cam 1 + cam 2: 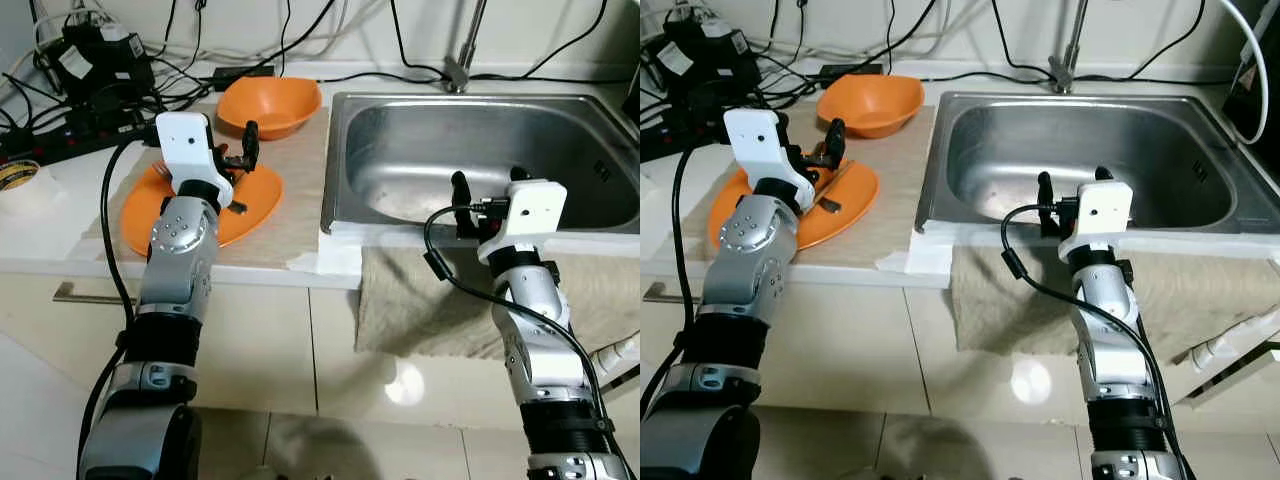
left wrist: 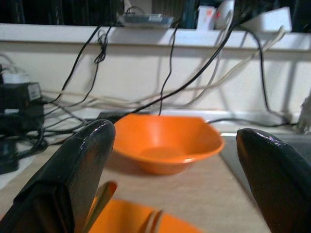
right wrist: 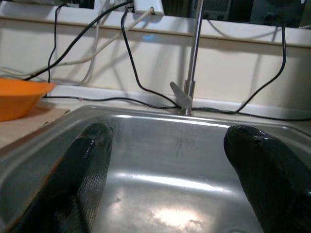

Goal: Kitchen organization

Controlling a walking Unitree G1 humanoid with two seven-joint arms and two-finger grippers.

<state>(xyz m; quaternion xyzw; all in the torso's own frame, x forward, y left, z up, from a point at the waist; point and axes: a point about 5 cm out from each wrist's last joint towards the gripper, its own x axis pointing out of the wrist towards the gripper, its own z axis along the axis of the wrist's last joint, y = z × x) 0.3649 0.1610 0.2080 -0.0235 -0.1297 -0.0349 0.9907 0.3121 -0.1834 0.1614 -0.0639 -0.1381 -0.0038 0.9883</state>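
Orange bowl (image 1: 268, 104) faces the spread left claw (image 1: 240, 160) — right claw (image 1: 487, 195) spread above sink (image 1: 480, 165).

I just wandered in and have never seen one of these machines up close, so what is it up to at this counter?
It is tidying a kitchen counter. Its left tool hangs open over an orange plate with cutlery on it, facing an orange bowl further back. Its right tool is open at the front edge of the steel sink, above a cloth draped over the counter edge. Neither tool holds anything at the moment.
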